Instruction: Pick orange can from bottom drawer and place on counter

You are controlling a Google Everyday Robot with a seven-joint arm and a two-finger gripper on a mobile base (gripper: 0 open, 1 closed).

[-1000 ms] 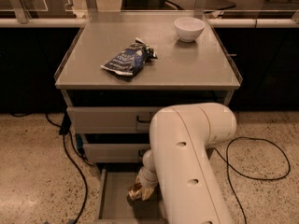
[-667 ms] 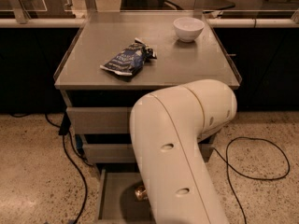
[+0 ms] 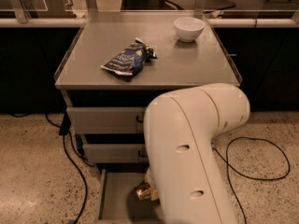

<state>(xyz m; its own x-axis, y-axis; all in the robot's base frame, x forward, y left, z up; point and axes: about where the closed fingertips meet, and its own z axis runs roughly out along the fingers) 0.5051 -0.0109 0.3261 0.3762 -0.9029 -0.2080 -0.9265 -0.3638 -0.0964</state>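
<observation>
The orange can is small and coppery with a silver end. It sits tilted over the open bottom drawer, a shallow grey tray at the foot of the cabinet. My gripper is right at the can, touching its upper right side, and is almost wholly hidden behind my big white arm. A dark shadow lies under the can. The counter is the flat grey top of the cabinet above.
A dark blue foil snack bag lies left of centre on the counter. A white bowl stands at its back right. The two upper drawers are shut. Black cables trail on the speckled floor on both sides.
My white arm has swung across the view, first leftward, then back a little to the right. The can has moved a little to the right and up over the bottom drawer.
</observation>
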